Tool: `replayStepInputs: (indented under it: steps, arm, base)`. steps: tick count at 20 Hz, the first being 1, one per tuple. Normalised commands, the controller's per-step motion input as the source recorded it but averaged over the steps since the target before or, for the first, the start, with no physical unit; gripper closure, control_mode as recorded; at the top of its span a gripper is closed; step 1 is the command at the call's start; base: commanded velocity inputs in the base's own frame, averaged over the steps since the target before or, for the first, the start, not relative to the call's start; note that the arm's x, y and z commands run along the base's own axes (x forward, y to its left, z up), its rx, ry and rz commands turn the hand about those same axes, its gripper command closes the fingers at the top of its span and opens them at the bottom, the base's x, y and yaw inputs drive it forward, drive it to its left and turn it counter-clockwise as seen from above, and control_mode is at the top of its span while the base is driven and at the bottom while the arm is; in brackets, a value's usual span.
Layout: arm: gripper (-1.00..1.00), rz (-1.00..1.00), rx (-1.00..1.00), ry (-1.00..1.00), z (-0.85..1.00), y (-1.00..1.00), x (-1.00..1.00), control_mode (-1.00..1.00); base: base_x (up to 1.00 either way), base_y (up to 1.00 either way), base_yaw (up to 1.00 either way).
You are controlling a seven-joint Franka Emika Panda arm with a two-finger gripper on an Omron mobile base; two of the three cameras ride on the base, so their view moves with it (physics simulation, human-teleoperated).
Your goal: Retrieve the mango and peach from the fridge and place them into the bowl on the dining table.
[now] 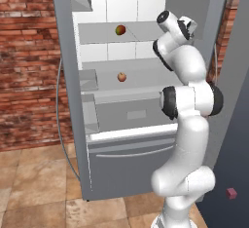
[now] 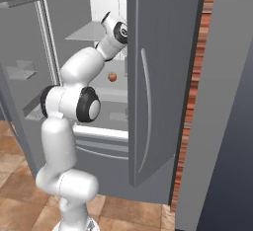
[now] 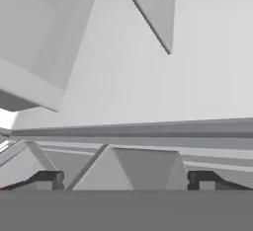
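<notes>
Grey fridge stands open; the mango lies left of the raised gripper (jaws wide apart, empty), the peach lower.

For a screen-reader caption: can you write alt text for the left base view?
An open grey fridge shows white shelves, with the mango on an upper shelf and the peach on the shelf below. The white robot arm rises at right and reaches toward the fridge interior; a brick wall stands at left.
</notes>
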Motion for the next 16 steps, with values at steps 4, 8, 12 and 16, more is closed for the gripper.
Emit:
replayStepInputs:
  steps: [4,8,12,16]
  arm:
    - [-1.00,-0.20,0.00,0.12,-0.09,-1.00,-0.31,-1.00]
    - [-1.00,-0.23,0.00,0.06,-0.07,-1.00,-0.68,-1.00]
    - [-1.00,-0.23,0.00,0.00,-0.01,-1.00,-0.77,-1.00]
    - [-1.00,-0.18,0.02,0.00,0.04,-0.78,-0.76,-1.00]
  base:
    - [0.00,0.00,0.00]
    - [0.00,0.00,0.00]
    - [0.00,0.00,0.00]
    - [0.00,0.00,0.00]
